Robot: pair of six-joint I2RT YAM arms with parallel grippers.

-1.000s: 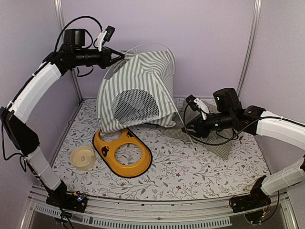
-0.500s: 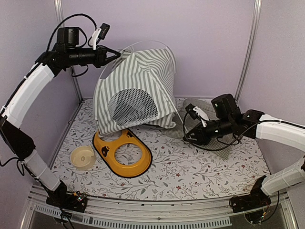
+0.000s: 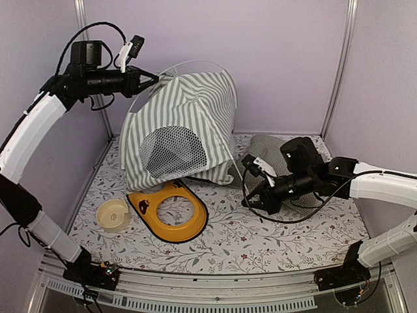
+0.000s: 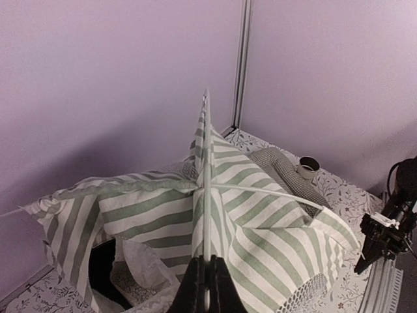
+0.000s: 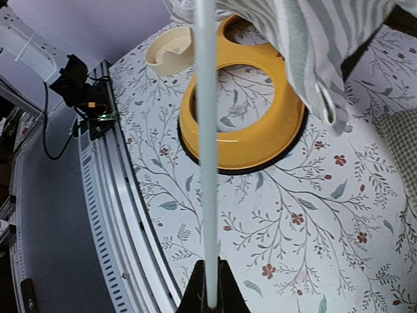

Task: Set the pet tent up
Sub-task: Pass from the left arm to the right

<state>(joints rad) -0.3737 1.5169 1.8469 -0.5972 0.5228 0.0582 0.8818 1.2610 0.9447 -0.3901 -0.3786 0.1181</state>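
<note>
On the far left of the table (image 3: 260,248), seen from above, my left gripper (image 3: 151,78) is pinched tight on the peak of the tent (image 3: 189,124). A second ago that peak sat further right. I have dragged it left, and the whole striped shell has followed. More of the cushion (image 3: 273,147) at the far right now shows. The tent's near hem lies over the far rim of the yellow tray (image 3: 168,210), with the bowl (image 3: 113,214) just left of the tray. My right gripper (image 3: 251,195) has come nearer and leftward. Its jaws, partly apart a moment ago, have closed on the free end of the thin white pole (image 3: 238,160). I judge that I now have one end in hand, so the pole can be bent and seated. The tent is not standing on its own yet.

From my left wrist, my left gripper (image 4: 206,280) is clamped on the tent (image 4: 163,208) along its ridge. The cushion (image 4: 287,166) lies beyond, to the right. A small round thing sits on it that I cannot identify. The tent's base is cut off.

From my right wrist, my right gripper (image 5: 210,297) is closed on the pole (image 5: 205,130), which runs up out of frame, so its far end is hidden. Behind it are the yellow tray (image 5: 241,130), the bowl (image 5: 171,49) and a hanging corner of the tent (image 5: 306,39). I cannot see where the pole enters the fabric.
</note>
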